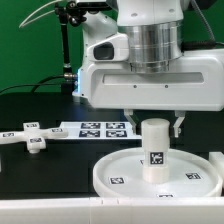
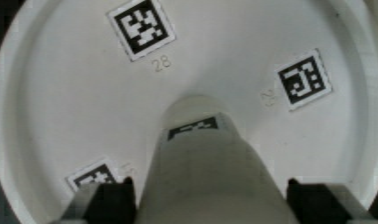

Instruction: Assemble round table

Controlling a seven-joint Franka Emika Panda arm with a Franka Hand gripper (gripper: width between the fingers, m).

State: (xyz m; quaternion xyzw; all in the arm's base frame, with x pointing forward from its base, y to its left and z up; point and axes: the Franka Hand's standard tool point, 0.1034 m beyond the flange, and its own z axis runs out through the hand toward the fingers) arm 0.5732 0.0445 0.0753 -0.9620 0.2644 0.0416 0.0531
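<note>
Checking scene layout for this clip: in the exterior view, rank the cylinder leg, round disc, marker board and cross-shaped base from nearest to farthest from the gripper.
1. The cylinder leg, upright between the fingers of the gripper.
2. The round disc, directly beneath, carrying the leg.
3. The marker board, toward the exterior view's left.
4. The cross-shaped base, farthest out on the exterior view's left.

The white round disc lies flat on the worktop with its raised rim up and small square tags spread over its face. The short cylinder leg stands upright at the disc's centre, bottom end on the disc, with a tag on its side. The cross-shaped base lies flat on the worktop, well apart towards the exterior view's left, and also carries tags.
</note>
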